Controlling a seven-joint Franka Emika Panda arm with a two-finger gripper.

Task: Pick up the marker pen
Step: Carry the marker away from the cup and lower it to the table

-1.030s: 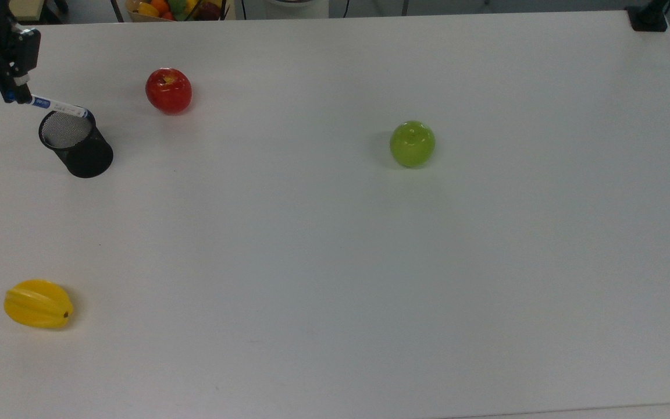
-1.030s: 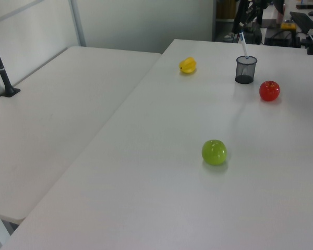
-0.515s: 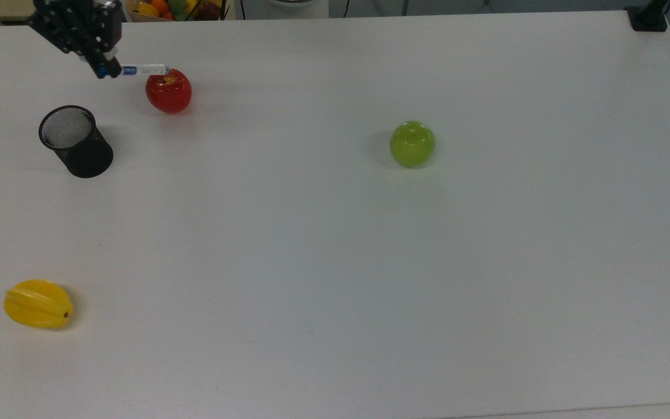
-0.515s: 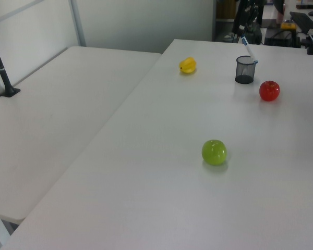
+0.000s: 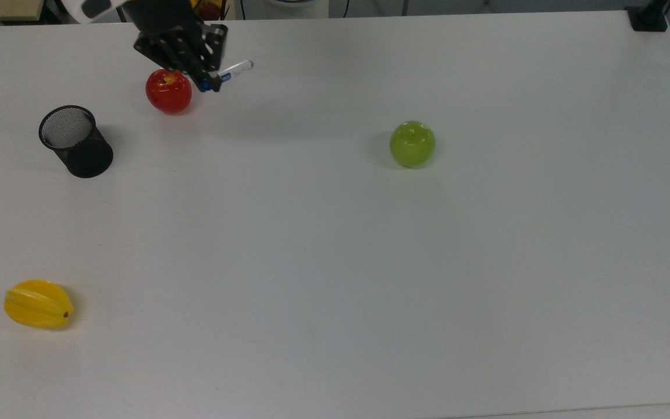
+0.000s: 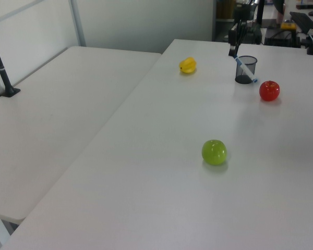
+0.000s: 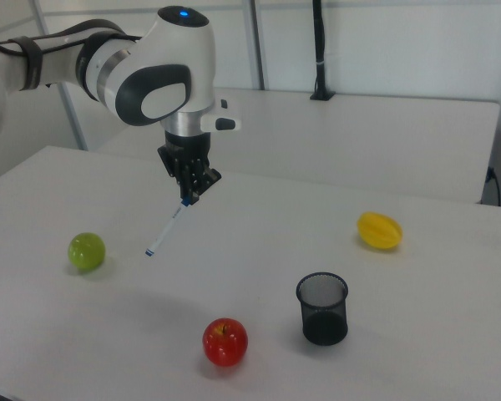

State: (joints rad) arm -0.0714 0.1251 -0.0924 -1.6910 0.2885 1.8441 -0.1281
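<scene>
Gripper point(image 7: 186, 199) fingers are closed on the blue-capped end of the marker pen point(image 7: 167, 227), which hangs free in the air above the white table point(image 7: 384, 334). In the right view the pen slants down and toward the right view's left, its lower tip clear of the tabletop. In the top view the gripper point(image 5: 206, 86) sits just to the right of the red apple point(image 5: 168, 91), partly overlapping it, and the marker pen point(image 5: 236, 70) sticks out toward the top view's right. In the left view the pen point(image 6: 245, 70) crosses in front of the black mesh cup point(image 6: 245, 69), with the gripper point(image 6: 233, 53) above it at the far end of the table.

The black mesh cup point(image 5: 74, 142) stands upright near the top view's left edge, well apart from the pen, and looks empty. The red apple point(image 7: 225, 342) lies near the cup point(image 7: 323, 307) in the right view, on its left. A green apple point(image 5: 412, 144) rests alone toward the middle of the table, well apart from everything else. A yellow star fruit point(image 5: 38, 304) lies at the near left corner in the top view. A bowl of mixed fruit point(image 5: 210, 8) sits beyond the table's far edge in the top view, partly hidden by the arm point(image 7: 142, 71).
</scene>
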